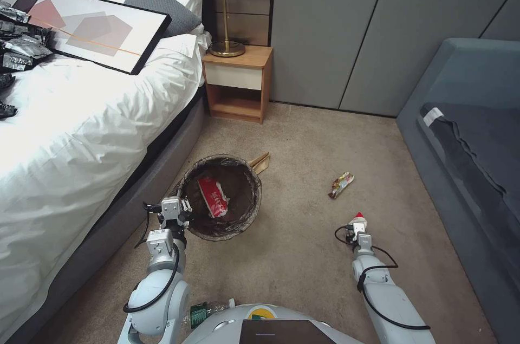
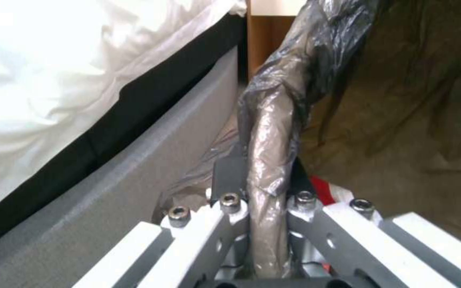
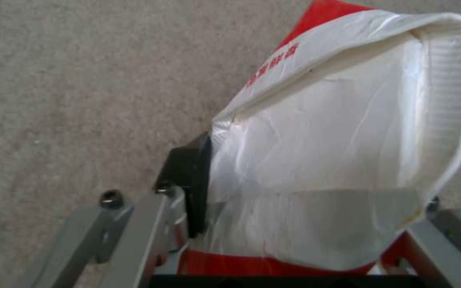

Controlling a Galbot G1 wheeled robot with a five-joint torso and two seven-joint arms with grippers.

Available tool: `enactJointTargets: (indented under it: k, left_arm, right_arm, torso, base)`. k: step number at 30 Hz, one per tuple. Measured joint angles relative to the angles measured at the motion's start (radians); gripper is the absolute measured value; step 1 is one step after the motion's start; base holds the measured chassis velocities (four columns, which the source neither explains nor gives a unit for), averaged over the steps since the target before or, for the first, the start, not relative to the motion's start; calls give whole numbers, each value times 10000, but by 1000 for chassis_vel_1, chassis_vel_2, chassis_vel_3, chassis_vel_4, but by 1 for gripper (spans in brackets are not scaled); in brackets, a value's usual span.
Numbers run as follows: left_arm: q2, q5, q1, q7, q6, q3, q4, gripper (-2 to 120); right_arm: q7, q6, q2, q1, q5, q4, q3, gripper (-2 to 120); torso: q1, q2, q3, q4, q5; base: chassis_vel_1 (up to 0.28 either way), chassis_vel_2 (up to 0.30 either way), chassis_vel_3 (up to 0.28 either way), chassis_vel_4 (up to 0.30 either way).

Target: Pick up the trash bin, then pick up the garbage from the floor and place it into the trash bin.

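Note:
The trash bin (image 1: pixel 257 192), a round pail lined with a dark bag, stands tilted beside the bed, and my left gripper (image 1: pixel 181 209) is shut on its near rim. In the left wrist view the fingers (image 2: pixel 229 180) pinch the bag-covered rim (image 2: pixel 268 132). A red-white packet (image 1: pixel 213 196) lies inside the bin. My right gripper (image 1: pixel 357 223) hangs low over the floor (image 1: pixel 303 257), closing on another red-white packet (image 3: pixel 348 152). On the carpet lie a yellow snack wrapper (image 1: pixel 340 185), a brown paper bag (image 1: pixel 260 162) behind the bin, and a green-labelled bottle (image 1: pixel 208 310) by my base.
A white bed (image 1: pixel 81 127) with a grey base runs along the left, carrying a framed picture (image 1: pixel 92 24) and black bags with foil (image 1: pixel 19 46). A wooden nightstand (image 1: pixel 238 84) with a lamp stands at the back. A blue-grey sofa (image 1: pixel 466 132) borders the right.

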Motion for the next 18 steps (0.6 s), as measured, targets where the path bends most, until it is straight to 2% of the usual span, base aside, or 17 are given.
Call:
enactJointTargets:
  k: [10,16,18]
  left_arm:
    - [-6,22,8,8,-3,19,-7,0]
    - [-6,30,0,10,-3,24,-6,0]
    - [-5,32,-14,11,-3,27,-4,0]
  right_arm:
    - [114,126,-30,-14,-3,57,2,10]
    - [136,147,-32,-82,-33,195,-9,0]
    - [138,156,-33,-136,-43,286,-8,0]
  torso:
    - [0,-1,1,-4,3]
    - [0,-1,2,0,6]
    - [0,-1,2,0,6]
  base:
    - [0,0,0,0]
    - [0,0,0,0]
    - [0,0,0,0]
